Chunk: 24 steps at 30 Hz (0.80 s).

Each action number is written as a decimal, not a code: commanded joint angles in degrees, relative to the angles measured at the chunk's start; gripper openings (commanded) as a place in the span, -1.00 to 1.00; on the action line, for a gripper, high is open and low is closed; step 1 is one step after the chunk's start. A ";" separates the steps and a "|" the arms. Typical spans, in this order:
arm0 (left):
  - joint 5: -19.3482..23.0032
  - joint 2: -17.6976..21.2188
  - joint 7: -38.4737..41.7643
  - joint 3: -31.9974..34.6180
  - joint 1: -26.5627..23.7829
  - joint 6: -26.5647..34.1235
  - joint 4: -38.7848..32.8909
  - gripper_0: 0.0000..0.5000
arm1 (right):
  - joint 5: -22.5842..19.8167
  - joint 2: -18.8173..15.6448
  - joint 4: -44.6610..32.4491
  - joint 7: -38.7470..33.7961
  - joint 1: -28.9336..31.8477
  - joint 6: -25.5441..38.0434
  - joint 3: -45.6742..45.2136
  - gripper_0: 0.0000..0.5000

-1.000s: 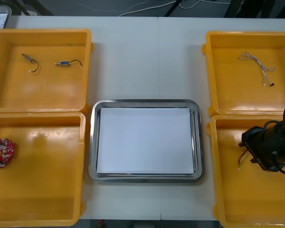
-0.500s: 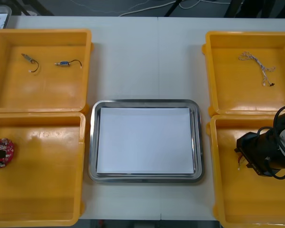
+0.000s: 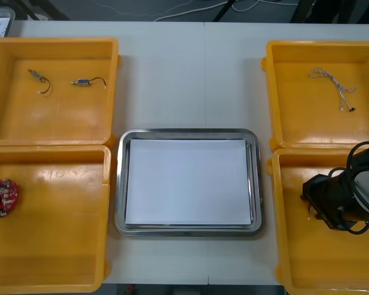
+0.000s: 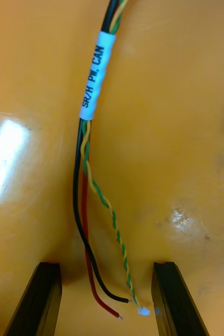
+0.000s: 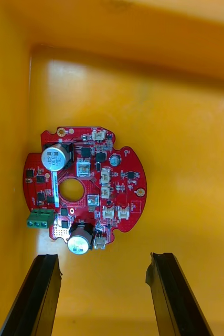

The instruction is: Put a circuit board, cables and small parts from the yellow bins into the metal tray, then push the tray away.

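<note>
My right gripper (image 3: 313, 200) is low in the near right yellow bin (image 3: 320, 264). In the right wrist view it stands open (image 4: 104, 302), with the loose ends of a labelled red, black and yellow cable (image 4: 91, 157) lying between its fingers (image 4: 38, 299). My left gripper (image 5: 104, 294) is open over the near left bin (image 3: 49, 246). The round red circuit board (image 5: 85, 189) lies flat on the bin floor just beyond its fingertips, close to the bin wall; it also shows in the front view (image 3: 2, 198). The metal tray (image 3: 187, 132), white inside, sits between the bins.
The far left bin (image 3: 55, 123) holds two small metal parts (image 3: 83, 81) with short black leads. A twisted blue and white cable (image 3: 332, 83) lies in the far right bin (image 3: 283, 110). Bare table runs beyond the tray's far rim.
My right gripper has slid a little leftward and nearer along the near right bin. The circuit board and the other things have stayed put.
</note>
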 commanded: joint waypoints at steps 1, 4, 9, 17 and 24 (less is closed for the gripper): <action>0.11 -1.79 -7.30 1.86 2.06 -0.02 0.00 1.00 | 0.69 0.73 0.53 -0.31 1.10 -0.95 1.57 0.74; 0.11 -2.06 -7.47 1.77 2.33 -0.72 0.17 1.00 | 0.78 0.73 0.53 -0.31 0.84 -0.60 1.57 -0.75; -0.15 -2.67 -8.00 1.42 3.03 -2.30 0.61 1.00 | 0.69 0.73 0.53 -0.31 0.05 0.90 1.22 -1.00; -0.24 -3.20 -9.67 1.33 3.56 -3.53 2.72 1.00 | 0.78 0.11 -0.88 -0.23 -0.57 1.86 0.78 -1.00; -0.33 -3.55 -9.76 1.33 3.82 -4.41 4.04 1.00 | -0.37 -0.50 -5.27 -0.14 -0.57 7.75 -1.51 -1.00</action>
